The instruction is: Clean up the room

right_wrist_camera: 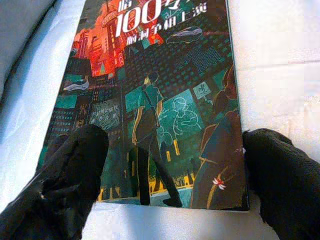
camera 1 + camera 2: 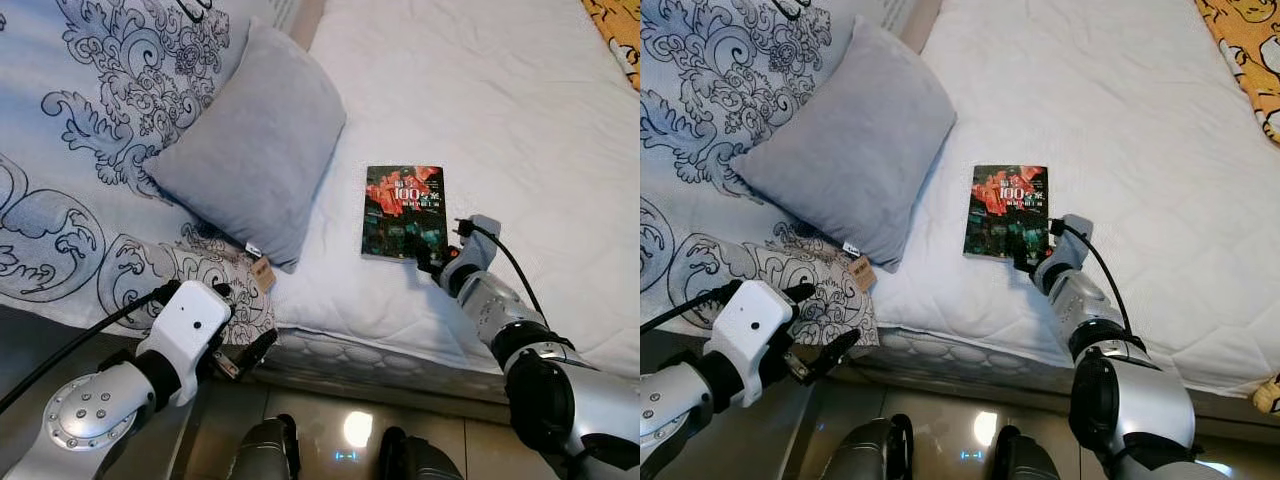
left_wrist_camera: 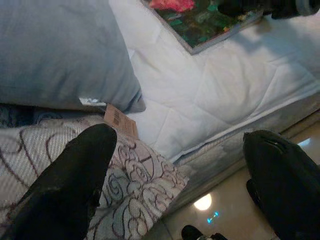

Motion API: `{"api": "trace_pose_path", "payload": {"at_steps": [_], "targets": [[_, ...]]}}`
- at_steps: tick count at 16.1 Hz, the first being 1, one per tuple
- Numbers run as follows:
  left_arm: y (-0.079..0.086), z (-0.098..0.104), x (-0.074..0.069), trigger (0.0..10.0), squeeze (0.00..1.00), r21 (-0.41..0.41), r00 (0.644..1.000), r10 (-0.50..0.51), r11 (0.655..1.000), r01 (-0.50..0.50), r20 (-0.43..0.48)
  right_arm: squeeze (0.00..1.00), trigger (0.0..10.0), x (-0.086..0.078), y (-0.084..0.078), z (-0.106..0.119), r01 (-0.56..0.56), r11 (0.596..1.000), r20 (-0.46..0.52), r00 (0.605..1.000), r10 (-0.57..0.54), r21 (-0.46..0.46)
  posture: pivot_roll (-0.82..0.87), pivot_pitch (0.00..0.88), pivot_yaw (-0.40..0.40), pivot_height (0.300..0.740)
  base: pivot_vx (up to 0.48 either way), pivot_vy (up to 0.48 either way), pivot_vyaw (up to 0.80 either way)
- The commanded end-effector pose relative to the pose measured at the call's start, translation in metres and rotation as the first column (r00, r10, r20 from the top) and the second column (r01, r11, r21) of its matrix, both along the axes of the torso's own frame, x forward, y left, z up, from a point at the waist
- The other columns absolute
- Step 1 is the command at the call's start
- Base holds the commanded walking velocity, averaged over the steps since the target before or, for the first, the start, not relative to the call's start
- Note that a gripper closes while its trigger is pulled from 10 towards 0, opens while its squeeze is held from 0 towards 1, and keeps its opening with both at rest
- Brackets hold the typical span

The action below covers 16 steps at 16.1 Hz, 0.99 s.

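Note:
A book [image 2: 403,212] with a dark red-and-teal city cover lies flat on the white mattress [image 2: 480,100]. My right gripper [image 1: 175,150] is at the book's near edge, open. In the right wrist view one finger [image 1: 75,165] rests over a near corner of the cover and the other finger [image 1: 280,170] sits just past the opposite side. My left gripper [image 2: 245,330] hangs open above the mattress edge, beside the overhanging patterned duvet [image 2: 90,120], with nothing between its fingers.
A grey pillow [image 2: 250,140] leans on the duvet to the left of the book, a brown tag [image 2: 263,272] at its near corner. An orange patterned cloth [image 2: 1245,50] lies at the far right. Glossy tile floor [image 2: 350,430] runs along the bed's front.

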<state>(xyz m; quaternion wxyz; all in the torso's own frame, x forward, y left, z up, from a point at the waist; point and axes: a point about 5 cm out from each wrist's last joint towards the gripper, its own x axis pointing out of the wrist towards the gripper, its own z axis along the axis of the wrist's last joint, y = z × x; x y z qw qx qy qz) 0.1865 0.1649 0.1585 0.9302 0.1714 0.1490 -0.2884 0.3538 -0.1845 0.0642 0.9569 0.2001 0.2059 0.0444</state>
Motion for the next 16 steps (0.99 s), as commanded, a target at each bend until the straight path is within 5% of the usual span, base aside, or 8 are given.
{"api": "trace_pose_path", "payload": {"at_steps": [1,6,9,10,13,16], "targets": [[-0.002,-0.001,0.002,10.0,0.00,-0.011,1.000,-0.010,1.000,0.010,-0.005,0.00,10.0,-0.007,0.004,-0.011,-0.010,1.000,-0.037,0.999,0.011,0.025,0.28,0.197,0.061,0.740,0.000,0.000,0.00],[-0.012,-0.014,0.020,10.0,0.00,-0.098,1.000,0.012,0.995,-0.012,0.001,0.00,10.0,-0.005,-0.014,0.000,0.062,0.985,0.087,0.993,-0.077,0.164,0.13,0.054,0.017,0.740,0.000,0.000,0.00],[-0.018,-0.028,0.034,10.0,0.00,-0.176,0.995,0.088,0.980,-0.094,-0.040,0.00,10.0,-0.022,-0.027,-0.005,0.010,0.986,0.187,0.981,-0.042,0.169,0.05,0.000,0.015,0.740,0.000,0.000,0.00],[-0.013,-0.046,0.044,10.0,0.00,-0.138,0.978,0.184,0.971,-0.196,-0.100,0.00,10.0,-0.031,-0.033,-0.001,0.057,0.987,0.229,0.969,-0.092,0.153,-0.01,0.000,0.052,0.740,0.000,0.000,0.00],[-0.015,-0.050,0.072,10.0,0.00,-0.142,0.952,0.305,0.943,-0.302,-0.004,0.00,10.0,-0.049,-0.042,0.014,0.110,0.994,0.292,0.951,-0.102,-0.013,-0.08,0.000,0.086,0.740,0.000,0.000,0.00],[-0.024,-0.053,0.090,10.0,0.00,-0.156,0.935,0.354,0.924,-0.348,0.010,0.00,10.0,-0.061,-0.051,0.017,0.203,0.953,0.253,0.957,-0.144,-0.227,-0.10,0.000,0.077,0.740,0.000,-0.396,0.00]]}}
